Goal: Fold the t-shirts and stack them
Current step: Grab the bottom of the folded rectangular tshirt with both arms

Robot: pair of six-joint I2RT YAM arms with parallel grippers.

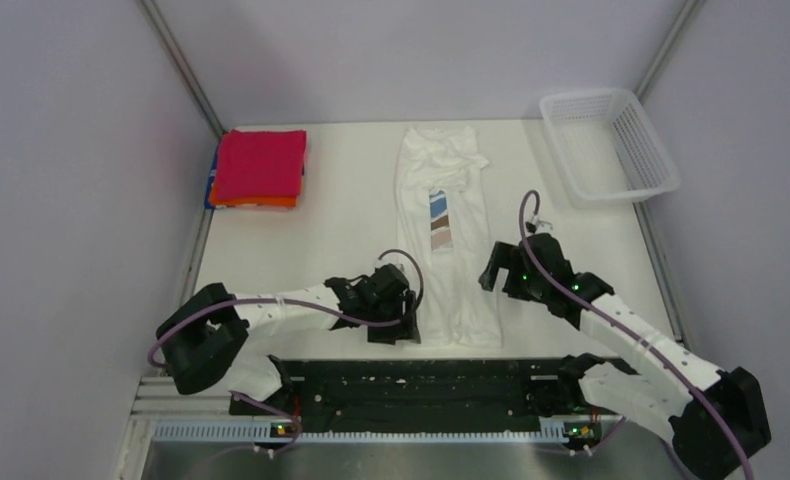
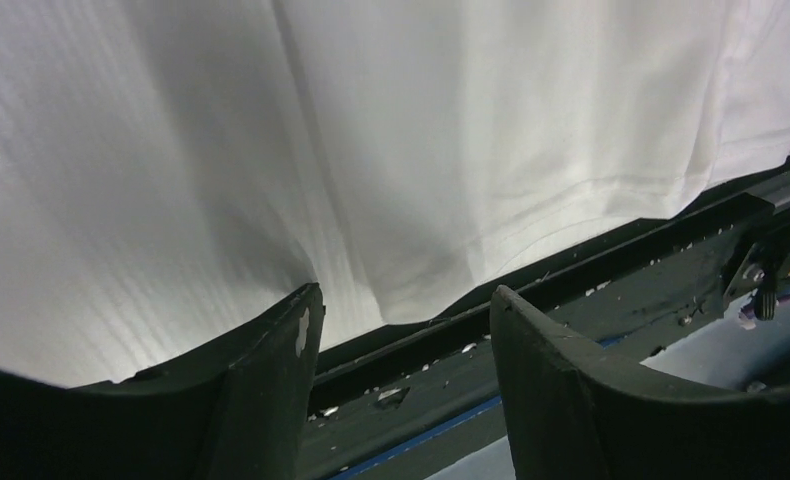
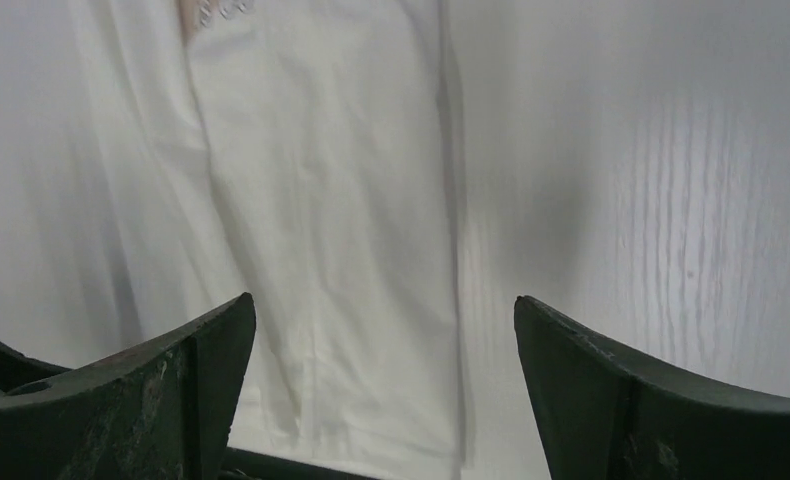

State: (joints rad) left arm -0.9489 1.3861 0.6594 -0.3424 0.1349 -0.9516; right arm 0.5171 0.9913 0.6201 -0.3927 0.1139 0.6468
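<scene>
While left pincer (image 1: 409, 330) and right pincer (image 1: 491, 274) gape wide flanking the white shirt (image 1: 458, 265), pinch both near hem corners evenly, then fold away.

Robot test lab, white table (image 1: 351, 250) boxed in by plain grey panels (image 1: 71, 200) on metal posts (image 1: 181, 65), left arm (image 1: 271, 315) and right arm (image 1: 631, 345) bolted to a black rail (image 1: 421, 385).

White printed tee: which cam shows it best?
Top external: the whole white printed tee shows, folded into a long strip with the print up. Left wrist sees only its near hem, ahead of the open left gripper. Right wrist sees only one side edge, under the open right gripper.
</scene>
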